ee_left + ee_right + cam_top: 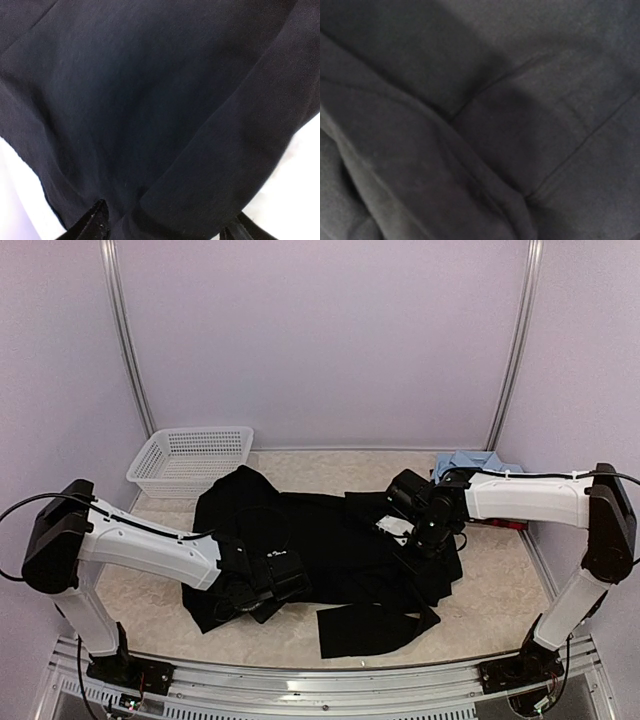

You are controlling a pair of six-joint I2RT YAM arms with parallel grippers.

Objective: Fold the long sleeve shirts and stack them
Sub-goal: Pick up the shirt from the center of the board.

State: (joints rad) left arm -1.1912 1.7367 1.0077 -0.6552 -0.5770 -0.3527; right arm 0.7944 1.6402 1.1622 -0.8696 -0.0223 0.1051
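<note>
- Left gripper (pixel 167 222) being held low on near-left part of black shirt (pixel 330 530), at 7 o'clock of table (pixel 500 580); fingers (pixel 95 225) being shown spread, fold of cloth lying between them.
- Black shirt being borne rumpled across table centre, one flap lying toward 6 o'clock.
- Right gripper (pixel 422 548) being pressed onto shirt at 3 o'clock, claw pressed together; pinch on cloth cannot be told.
- Light blue shirt (pixel 470 462) being seen at 1 o'clock, behind right arm.
- White mesh basket (pixel 200 432) being seen at 10 o'clock, near shirt's far corner.

One black shirt (pixel 340 540), one light blue shirt (pixel 465 462), one basket (pixel 200 430), two arms (pixel 150 545).
</note>
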